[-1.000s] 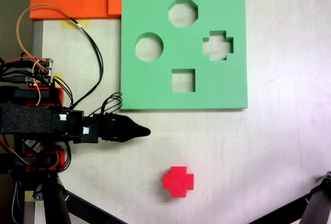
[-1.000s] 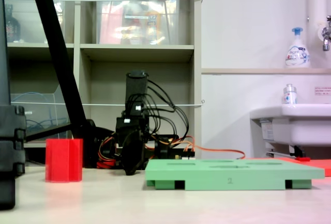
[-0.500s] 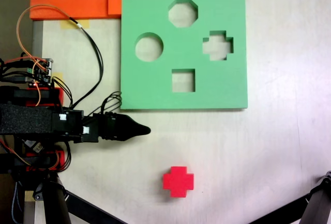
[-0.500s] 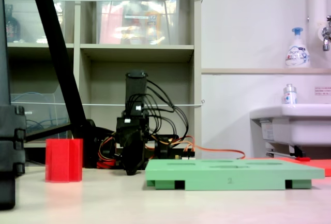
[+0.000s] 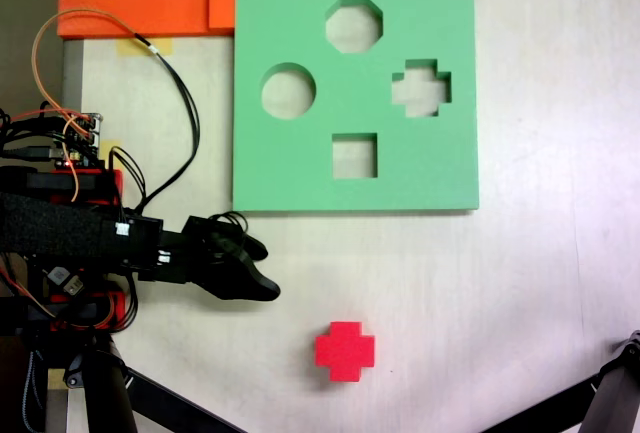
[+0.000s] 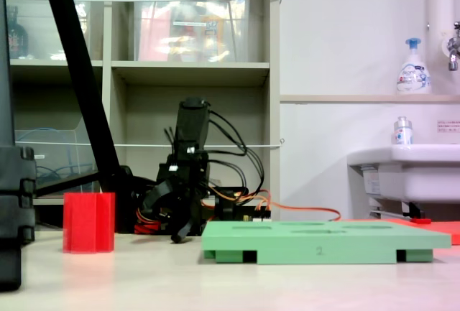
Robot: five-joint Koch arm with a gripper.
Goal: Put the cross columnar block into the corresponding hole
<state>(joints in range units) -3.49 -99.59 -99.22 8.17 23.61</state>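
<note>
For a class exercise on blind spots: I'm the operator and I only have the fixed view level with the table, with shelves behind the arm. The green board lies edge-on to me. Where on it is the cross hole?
Observer: In a fixed view from above, the plus-shaped hole sits near the right edge of the green board, about halfway up it.
Operator: Is the end effector over the red block?
Observer: No. From above, the end effector is up and to the left of the red cross block. There is a gap between them, and its jaws are spread open.
</note>
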